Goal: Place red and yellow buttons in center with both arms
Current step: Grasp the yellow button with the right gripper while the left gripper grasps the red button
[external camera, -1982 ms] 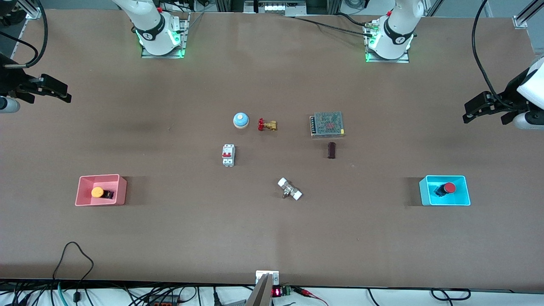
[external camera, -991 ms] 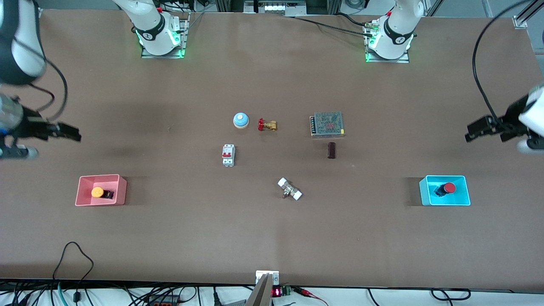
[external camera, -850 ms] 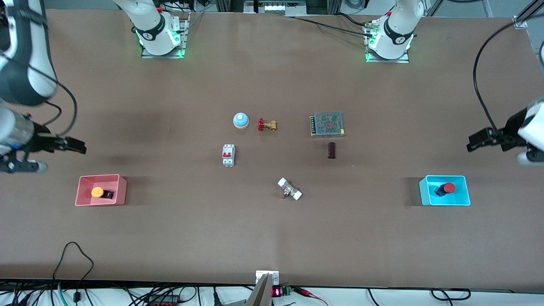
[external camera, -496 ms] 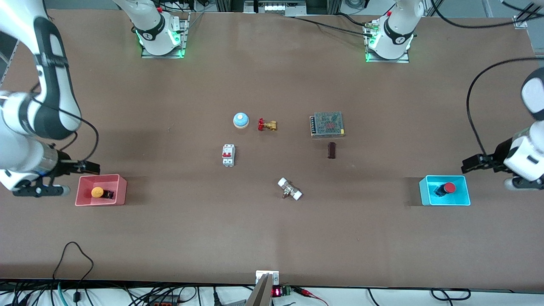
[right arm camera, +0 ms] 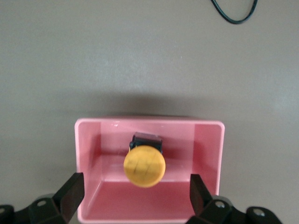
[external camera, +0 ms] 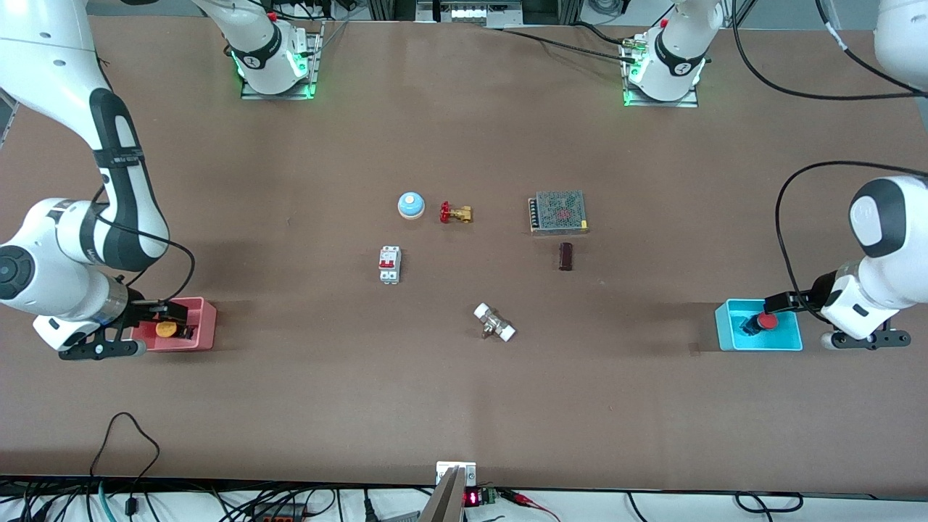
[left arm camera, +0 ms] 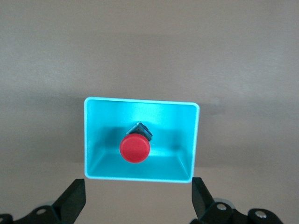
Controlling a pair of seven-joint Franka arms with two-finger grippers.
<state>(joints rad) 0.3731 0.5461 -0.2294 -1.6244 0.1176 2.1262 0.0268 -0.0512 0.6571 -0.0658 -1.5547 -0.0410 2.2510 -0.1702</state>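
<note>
1. The right hand [external camera: 168, 312] hangs over the pink tray [external camera: 205, 328] at the worktop's [external camera: 464, 406] nine o'clock, above the yellow button [external camera: 167, 329].
2. The left hand [external camera: 777, 301] hangs over the cyan tray [external camera: 761, 345] at three o'clock, above the red button [external camera: 767, 321].

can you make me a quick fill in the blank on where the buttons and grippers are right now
1. The red button lies in the ____ tray.
2. The yellow button lies in the ____ tray.
3. The left gripper is over the red button with its fingers ____.
4. The right gripper is over the ____ button.

Missing words: cyan; pink; open; yellow
</note>
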